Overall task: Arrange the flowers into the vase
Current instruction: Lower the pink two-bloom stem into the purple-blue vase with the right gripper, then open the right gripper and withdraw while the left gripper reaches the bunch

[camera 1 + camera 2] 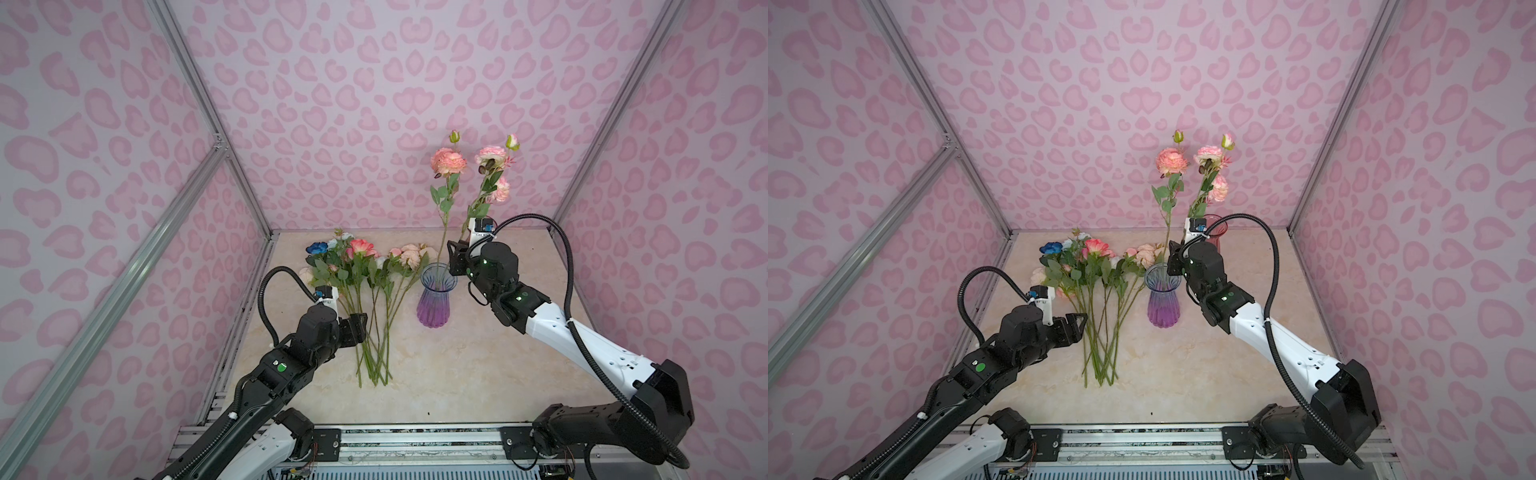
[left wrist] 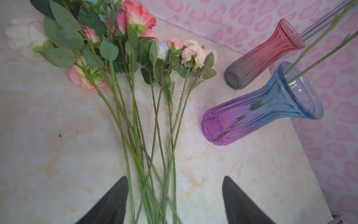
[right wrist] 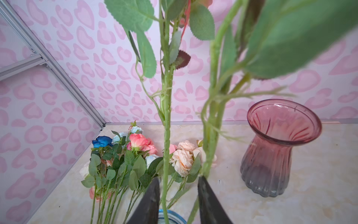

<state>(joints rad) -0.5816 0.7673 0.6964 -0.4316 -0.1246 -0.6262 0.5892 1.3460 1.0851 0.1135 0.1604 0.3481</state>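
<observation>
Stems of two pink peony-like flowers (image 1: 448,163) stand in the blue-to-purple ribbed glass vase (image 1: 434,303) at mid-frame in both top views, passing between the parted fingers of the right end effector (image 3: 179,177). Left of it, the other leafy flowers (image 1: 361,270) lie on the beige desk (image 1: 457,374), with the left end effector (image 2: 174,177) spread wide over their stems.

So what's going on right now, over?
Left gripper open over loose flowers. Right gripper open, two pink flowers standing in blue-purple vase. Red vase stands apart.
</observation>
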